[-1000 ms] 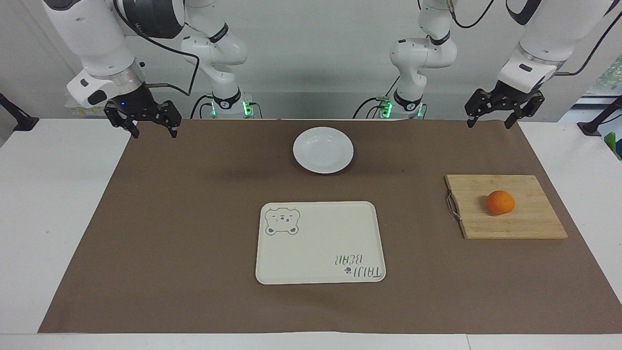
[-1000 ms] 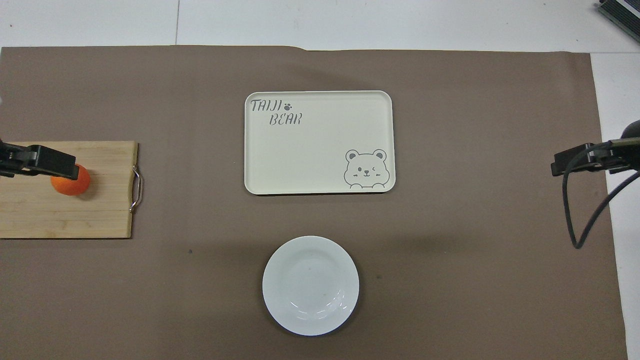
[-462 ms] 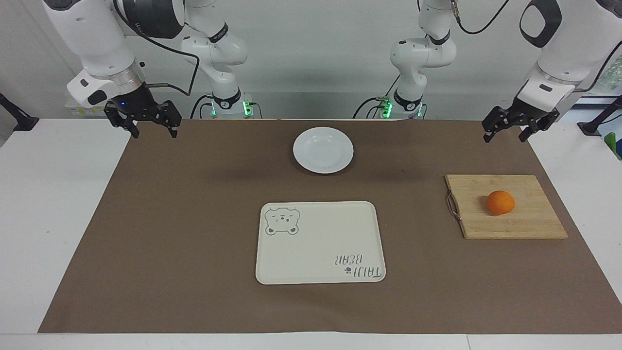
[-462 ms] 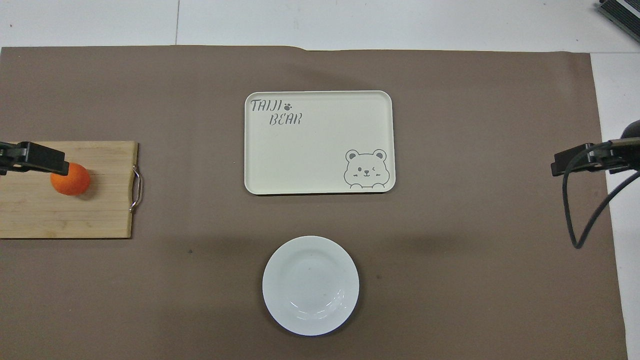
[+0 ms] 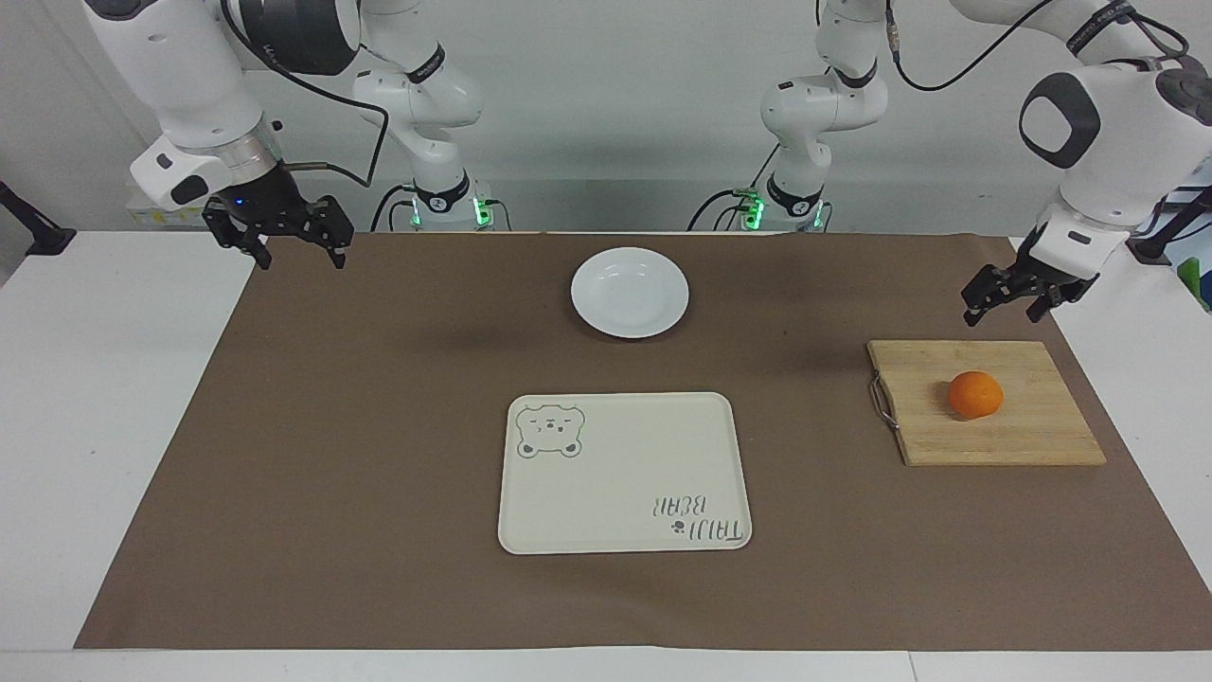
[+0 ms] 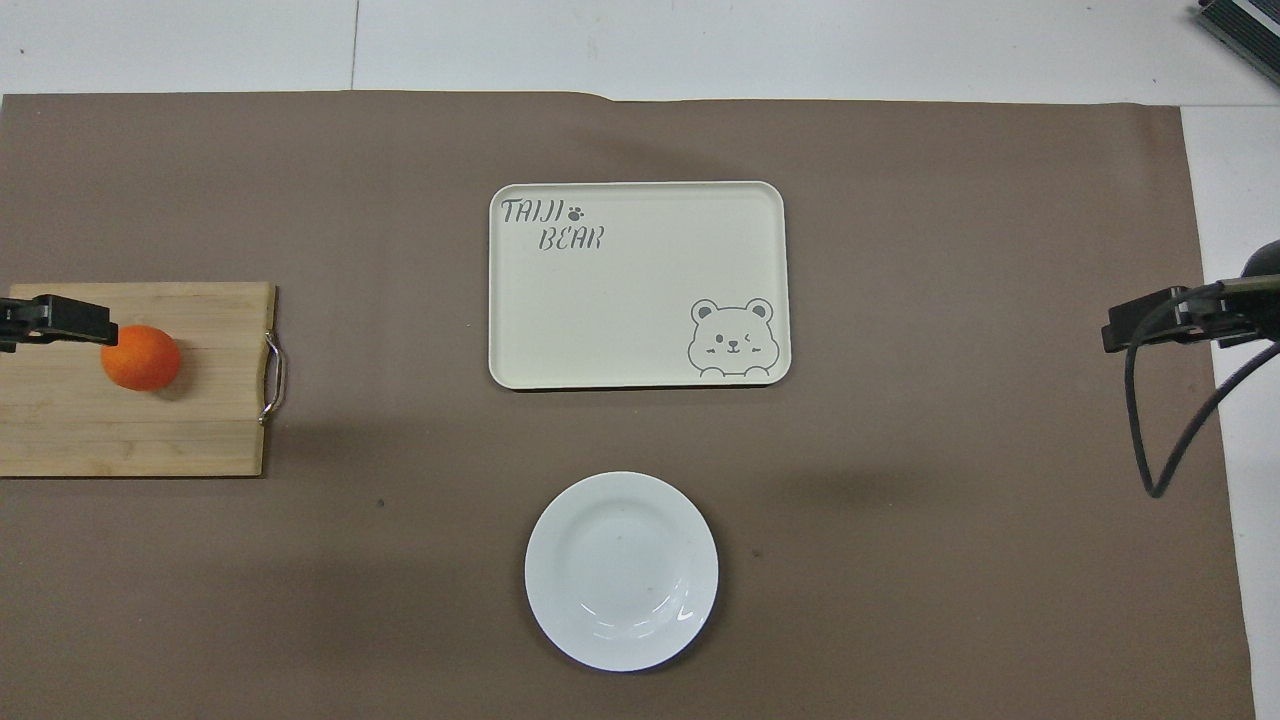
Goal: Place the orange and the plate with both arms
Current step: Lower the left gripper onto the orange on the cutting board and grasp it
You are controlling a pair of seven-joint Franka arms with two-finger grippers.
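Note:
The orange (image 5: 975, 394) (image 6: 141, 357) sits on a wooden cutting board (image 5: 1032, 436) (image 6: 190, 430) toward the left arm's end of the table. My left gripper (image 5: 1006, 317) hangs open in the air over the board's outer end, clear of the orange. In the overhead view one of its fingers (image 6: 62, 318) shows just beside the orange. The white plate (image 5: 630, 292) (image 6: 621, 570) lies empty in the middle, near the robots. My right gripper (image 5: 301, 258) waits open over the brown mat's edge at the right arm's end.
A cream tray (image 5: 625, 472) (image 6: 640, 285) with a bear drawing lies empty, farther from the robots than the plate. The board has a metal handle (image 5: 882, 403) on its side toward the tray. A brown mat (image 5: 379, 426) covers the table.
The left gripper has come down and moved toward the cutting board, still open. The right arm, orange and plate have not moved.

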